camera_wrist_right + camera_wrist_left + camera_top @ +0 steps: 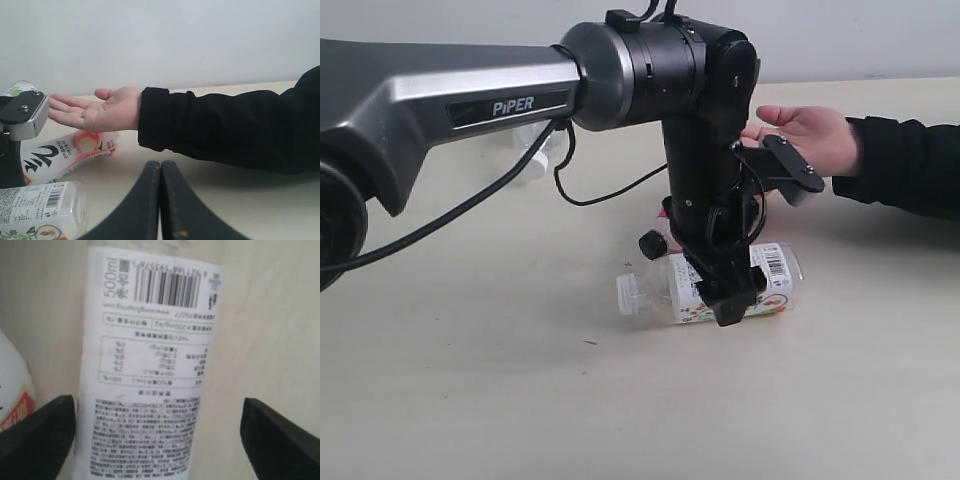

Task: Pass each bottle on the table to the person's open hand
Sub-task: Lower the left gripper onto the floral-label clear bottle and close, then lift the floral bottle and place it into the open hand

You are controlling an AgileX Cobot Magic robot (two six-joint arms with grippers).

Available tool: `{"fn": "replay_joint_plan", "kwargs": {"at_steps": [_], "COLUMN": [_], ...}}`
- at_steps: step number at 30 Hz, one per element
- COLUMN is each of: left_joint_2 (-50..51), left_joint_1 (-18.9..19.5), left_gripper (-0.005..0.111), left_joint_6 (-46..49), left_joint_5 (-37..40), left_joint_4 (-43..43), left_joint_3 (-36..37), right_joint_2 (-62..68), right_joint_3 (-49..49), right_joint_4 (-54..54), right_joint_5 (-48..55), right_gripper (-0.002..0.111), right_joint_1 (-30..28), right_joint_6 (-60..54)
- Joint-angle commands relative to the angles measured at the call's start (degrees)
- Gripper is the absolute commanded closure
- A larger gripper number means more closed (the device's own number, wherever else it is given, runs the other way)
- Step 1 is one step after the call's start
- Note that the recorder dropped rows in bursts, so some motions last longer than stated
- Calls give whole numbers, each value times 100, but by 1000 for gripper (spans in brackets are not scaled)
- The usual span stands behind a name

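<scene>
A floral-labelled bottle with a white cap lies on its side on the table. My left gripper is down over it, open. In the left wrist view the bottle's white barcode label lies between the spread fingertips, closer to one of them. The black-capped bottle with the red-white label lies just behind it. Another white-capped bottle sits at the back left. The person's open hand is held palm up beyond the arm. My right gripper is shut and empty, well above the table.
The person's black sleeve stretches across in front of the right gripper. The left arm's dangling black cable loops over the table. A pale wall stands behind the table.
</scene>
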Motion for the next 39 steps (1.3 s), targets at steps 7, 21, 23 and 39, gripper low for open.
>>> {"fn": "replay_joint_plan", "kwargs": {"at_steps": [7, 21, 23, 39], "left_joint_2": [-35, 163, 163, -108], "left_joint_1": [-35, -149, -149, -149], "left_gripper": [22, 55, 66, 107], "left_joint_6": [255, 496, 471, -347], "left_joint_5": [-2, -124, -113, 171], "left_joint_4": [236, 422, 422, 498], "left_joint_3": [13, 116, 116, 80], "right_joint_2": [-33, -33, -33, -33], "right_joint_3": [26, 26, 26, 26], "right_joint_4": [5, 5, 5, 5], "right_joint_5": [-29, -29, -29, -29], "right_gripper": [108, 108, 108, 108], "right_joint_1": [-29, -29, -29, -29], "right_joint_6": [12, 12, 12, 12]}}
